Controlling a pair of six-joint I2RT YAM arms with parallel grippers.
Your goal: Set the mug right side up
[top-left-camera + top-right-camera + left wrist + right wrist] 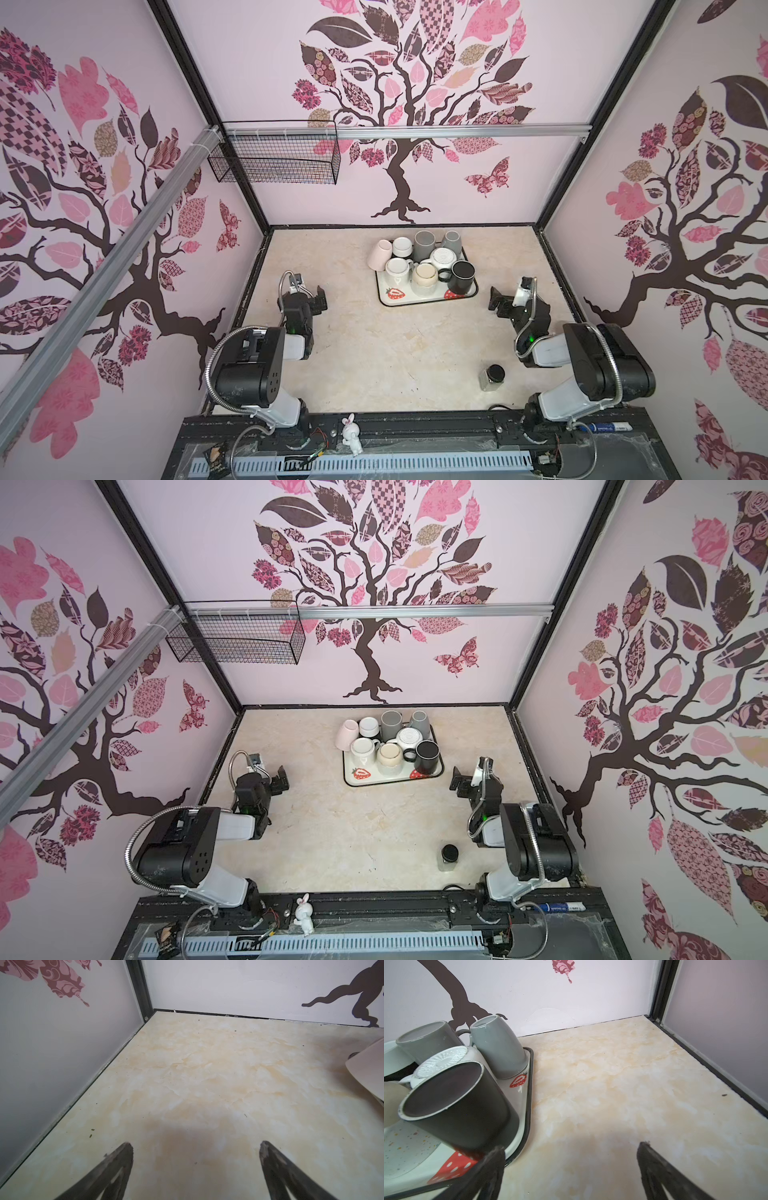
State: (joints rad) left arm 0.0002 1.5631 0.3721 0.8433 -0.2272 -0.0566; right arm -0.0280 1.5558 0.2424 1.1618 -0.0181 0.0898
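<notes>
Several mugs stand crowded on a white strawberry-print tray [415,300] at the back of the table. Among them, bottom up, are a black mug [461,276] [463,1105], two grey mugs [424,245] [500,1047] and a white mug with a ribbed base [442,258]. A pale pink cup [379,254] [369,1072] leans tilted at the tray's left edge. My left gripper [319,300] [195,1147] hovers open over bare table left of the tray. My right gripper [496,303] [571,1147] is open just right of the tray, one finger near the black mug, holding nothing.
A small glass jar with a black lid [493,377] stands on the table near the right arm's base. A black wire basket [276,160] hangs on the back wall at the left. Patterned walls close in three sides. A bunny figurine [351,432] sits on the front rail.
</notes>
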